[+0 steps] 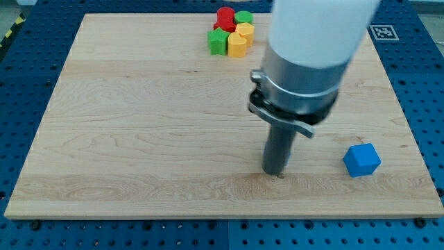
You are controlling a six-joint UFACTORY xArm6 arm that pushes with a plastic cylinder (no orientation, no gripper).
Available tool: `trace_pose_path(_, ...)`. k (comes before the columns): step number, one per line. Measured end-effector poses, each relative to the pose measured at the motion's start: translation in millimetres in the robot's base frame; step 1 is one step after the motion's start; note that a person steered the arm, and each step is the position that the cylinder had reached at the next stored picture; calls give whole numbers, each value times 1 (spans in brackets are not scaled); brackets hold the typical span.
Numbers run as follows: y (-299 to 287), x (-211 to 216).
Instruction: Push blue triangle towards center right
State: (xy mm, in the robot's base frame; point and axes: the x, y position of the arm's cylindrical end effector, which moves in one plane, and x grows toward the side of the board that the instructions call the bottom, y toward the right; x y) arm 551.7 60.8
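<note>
My tip (pixel 276 173) rests on the wooden board (pixel 139 125), right of centre and near the view's bottom. A blue block (pixel 361 160), which looks like a cube, lies about 120 px to the tip's right, close to the board's bottom right corner. The tip is clear of it. The blue triangle is mostly hidden behind my tip. The wide grey and white arm body (pixel 305 62) hides part of the board's upper right area.
A tight cluster of blocks sits at the board's top edge, left of the arm: two red blocks (pixel 225 17), a green block (pixel 243 17), a yellow block (pixel 245 30), a green block (pixel 218 42) and a yellow block (pixel 237 45).
</note>
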Motion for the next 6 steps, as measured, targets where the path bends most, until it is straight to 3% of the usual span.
trace_pose_path(1,-8,-27)
trace_pose_path(2,-5,-25)
trace_pose_path(4,1,10)
trace_pose_path(6,29,-26)
